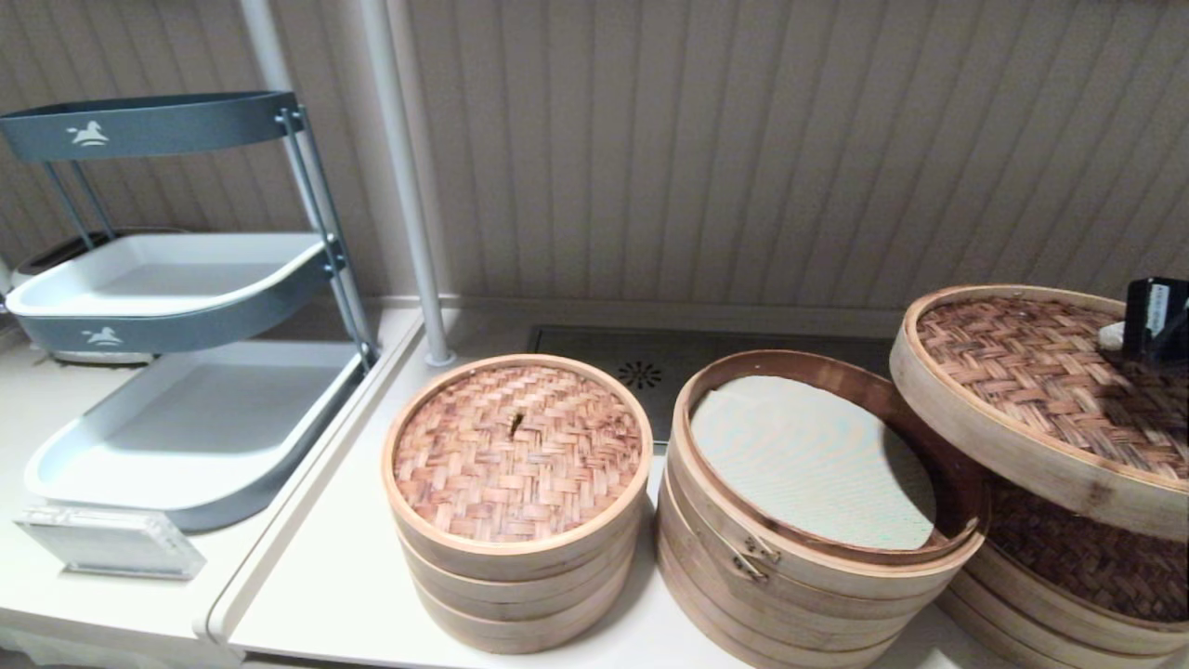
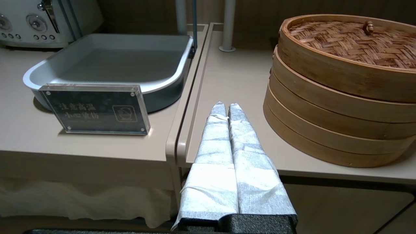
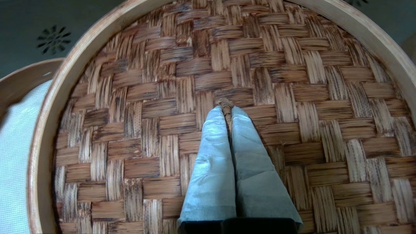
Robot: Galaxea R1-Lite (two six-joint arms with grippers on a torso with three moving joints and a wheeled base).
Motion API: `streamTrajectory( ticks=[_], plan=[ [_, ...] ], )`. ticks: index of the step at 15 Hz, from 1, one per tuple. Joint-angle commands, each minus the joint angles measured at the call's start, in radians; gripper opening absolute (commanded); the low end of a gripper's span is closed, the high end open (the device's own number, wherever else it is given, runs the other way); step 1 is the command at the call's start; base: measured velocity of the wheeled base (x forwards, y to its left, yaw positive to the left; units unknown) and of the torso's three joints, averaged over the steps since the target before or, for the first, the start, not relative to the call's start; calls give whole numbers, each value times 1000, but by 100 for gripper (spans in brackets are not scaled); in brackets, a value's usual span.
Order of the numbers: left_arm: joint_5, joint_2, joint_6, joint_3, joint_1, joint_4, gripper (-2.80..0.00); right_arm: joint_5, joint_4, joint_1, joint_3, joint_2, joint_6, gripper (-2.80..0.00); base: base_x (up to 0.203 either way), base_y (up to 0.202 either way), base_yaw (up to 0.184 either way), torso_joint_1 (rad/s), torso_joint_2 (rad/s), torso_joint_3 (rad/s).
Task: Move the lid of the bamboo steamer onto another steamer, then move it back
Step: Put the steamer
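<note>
The bamboo steamer lid (image 1: 1031, 390), reddish-brown weave in a deep pale rim, hangs tilted in the air at the right. My right gripper (image 1: 1110, 336) is shut on its small centre knot (image 3: 226, 103), and the weave of the lid (image 3: 260, 65) fills the right wrist view around the gripper (image 3: 226, 110). Directly beneath sits another steamer (image 1: 1087, 567), open and wide with a brown woven floor, partly hidden by the lid. My left gripper (image 2: 226, 105) is shut on nothing, low at the table's front edge and out of the head view.
The tall clasped steamer (image 1: 808, 557) stands uncovered in the middle, showing a white liner (image 1: 808, 460). The narrower lidded stack (image 1: 517, 455) is to its left. Further left are a grey tiered rack (image 1: 176, 297), an acrylic sign (image 1: 110, 541) and a white pole (image 1: 409, 186).
</note>
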Motion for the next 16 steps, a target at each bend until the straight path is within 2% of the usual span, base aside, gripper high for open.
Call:
streamTrajectory(
  ticks=[1, 4, 7, 10, 16],
  plan=[
    [0, -1, 0, 25, 0, -1, -280, 63, -1, -141, 4, -6, -22, -280, 0, 0, 0, 0, 0, 0],
    [0, -1, 0, 25, 0, 1, -280, 171, -10, -283, 5, 16, -66, -280, 0, 0, 0, 0, 0, 0],
    [0, -1, 0, 25, 2, -1, -280, 208, -28, -366, 6, 47, -76, -280, 0, 0, 0, 0, 0, 0],
    [0, -1, 0, 25, 0, -1, -280, 221, -107, -396, 47, 58, -77, -280, 0, 0, 0, 0, 0, 0],
    [0, -2, 0, 25, 1, -1, -280, 221, -231, -394, 129, 98, -71, -280, 0, 0, 0, 0, 0, 0]
  ],
)
